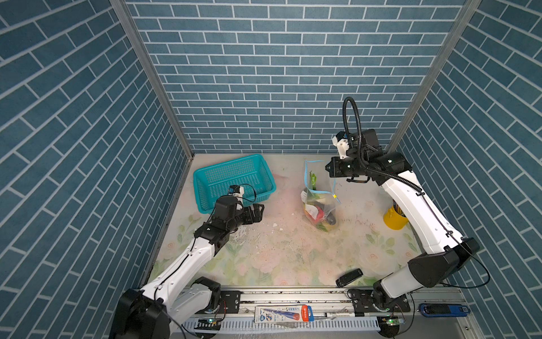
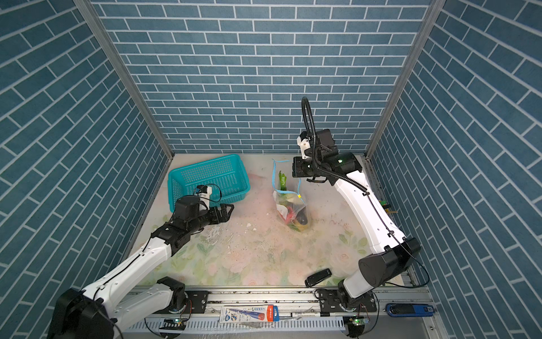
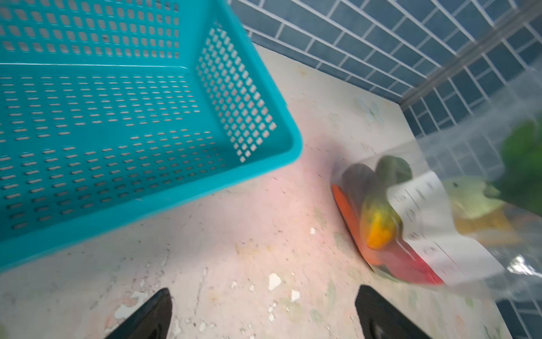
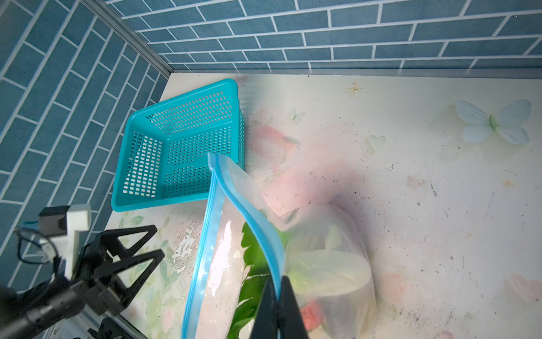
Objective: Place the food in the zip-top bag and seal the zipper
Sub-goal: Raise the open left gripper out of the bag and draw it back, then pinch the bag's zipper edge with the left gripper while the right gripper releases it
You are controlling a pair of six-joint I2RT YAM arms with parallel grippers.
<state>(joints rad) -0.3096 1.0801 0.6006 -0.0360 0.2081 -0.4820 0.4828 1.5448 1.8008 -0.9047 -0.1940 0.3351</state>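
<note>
No text reads clearly. The white label (image 3: 440, 234) on the bag (image 1: 319, 205) carries rows of faint print — blurred past reading. At six o'clock, off the surface (image 1: 293, 258), a blue-and-red packet (image 1: 283, 313) bears markings — too small to read.

Both top views are bright and evenly lit from overhead; shadows on the table (image 1: 278, 258) are faint and soft. The wide lens stretches the side walls (image 1: 73, 117) toward the left and right frame edges. The left wrist view smears the zip-top bag (image 3: 434, 223) and the food (image 3: 378, 232) with motion blur. In the right wrist view glare whitens the bag, and the right gripper (image 4: 277, 296), nearest the lens, is out of focus.
</note>
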